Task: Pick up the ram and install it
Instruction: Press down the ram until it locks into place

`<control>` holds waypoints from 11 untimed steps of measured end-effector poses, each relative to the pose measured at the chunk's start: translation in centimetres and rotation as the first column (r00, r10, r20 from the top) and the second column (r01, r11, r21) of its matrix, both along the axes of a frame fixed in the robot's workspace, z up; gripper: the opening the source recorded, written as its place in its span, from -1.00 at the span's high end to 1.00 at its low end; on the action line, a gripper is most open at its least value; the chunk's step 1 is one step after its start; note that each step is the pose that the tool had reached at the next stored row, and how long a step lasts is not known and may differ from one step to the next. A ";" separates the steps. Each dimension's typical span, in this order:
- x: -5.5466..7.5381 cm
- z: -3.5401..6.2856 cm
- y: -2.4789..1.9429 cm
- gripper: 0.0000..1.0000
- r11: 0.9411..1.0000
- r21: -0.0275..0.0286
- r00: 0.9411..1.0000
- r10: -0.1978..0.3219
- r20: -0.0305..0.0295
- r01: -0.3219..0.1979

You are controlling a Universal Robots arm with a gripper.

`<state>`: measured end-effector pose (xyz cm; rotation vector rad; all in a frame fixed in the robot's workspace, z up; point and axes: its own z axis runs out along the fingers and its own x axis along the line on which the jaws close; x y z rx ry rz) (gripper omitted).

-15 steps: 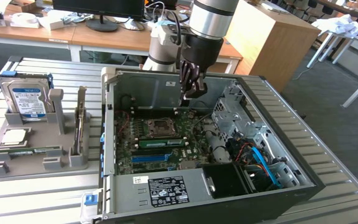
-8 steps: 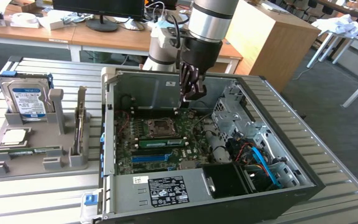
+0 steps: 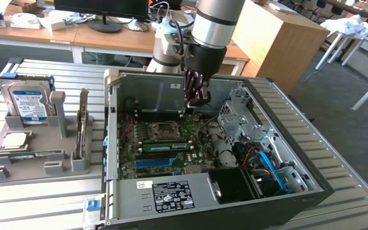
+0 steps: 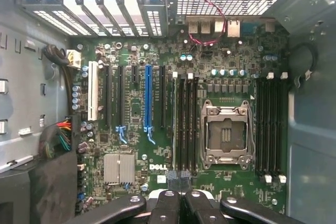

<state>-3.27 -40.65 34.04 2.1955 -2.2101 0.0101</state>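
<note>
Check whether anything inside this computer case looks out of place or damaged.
Nothing stands out: the motherboard looks intact, its memory slots sit straight, and the shut tool hangs above it.

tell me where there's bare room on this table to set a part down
Bare table slats lie between the grey holder tray and the near edge, beside the case. Another strip runs along the case at the exterior view's right. Crowded: the tray with its hard drive, and inside the case under the gripper.
</note>
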 end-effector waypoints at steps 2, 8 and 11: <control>0.0 -0.20 0.00 0.80 1.000 0.000 1.000 0.000 0.000 0.000; 0.0 -0.76 0.00 0.80 1.000 0.000 1.000 0.000 0.000 0.000; 0.0 -0.97 0.00 0.80 1.000 0.000 1.000 0.000 0.000 0.000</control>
